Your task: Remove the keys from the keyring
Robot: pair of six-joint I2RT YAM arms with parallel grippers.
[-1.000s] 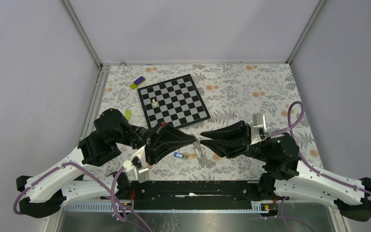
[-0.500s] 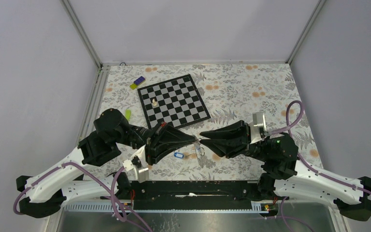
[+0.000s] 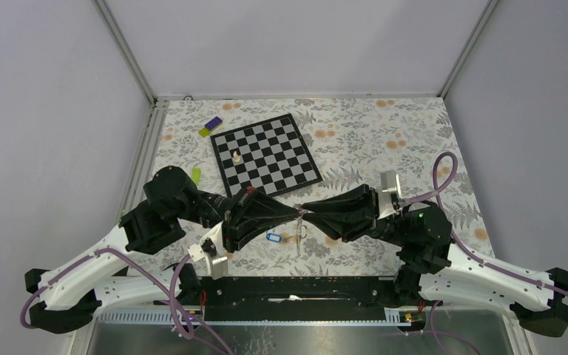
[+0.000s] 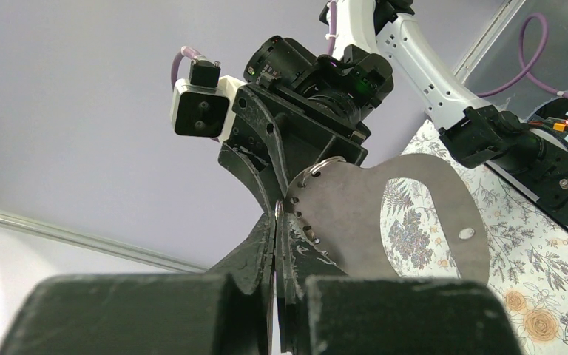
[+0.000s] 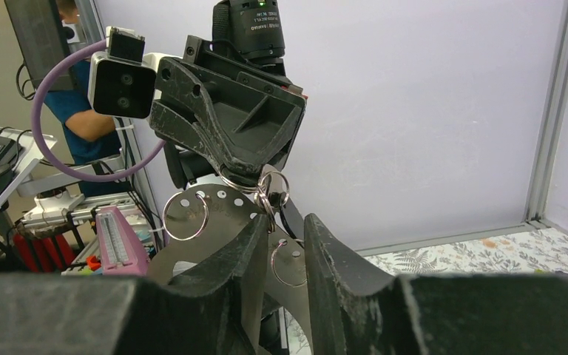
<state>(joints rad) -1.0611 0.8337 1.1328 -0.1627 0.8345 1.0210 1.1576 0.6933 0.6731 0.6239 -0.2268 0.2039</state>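
Keyring (image 5: 269, 185) — held off the desk, keys (image 3: 298, 235) dangling.
Light, stiff, slippery wire; left pincer (image 4: 277, 216) clamped shut on it, right pincer (image 5: 279, 223) jaws apart — probably best to pinch one key's flat head.

The middle of the near table is barred by the left gripper (image 3: 294, 214) and the right gripper (image 3: 305, 211), met tip to tip above the cloth, with the keys (image 3: 298, 235) hung beneath that point and the blue-tagged keyring (image 3: 273, 237) seen just beside them. Passage behind is narrowed by the chessboard (image 3: 266, 154), on which a white chess piece (image 3: 236, 156) is stood. Open cloth is left right of the board, bounded by the walls (image 3: 52, 111).
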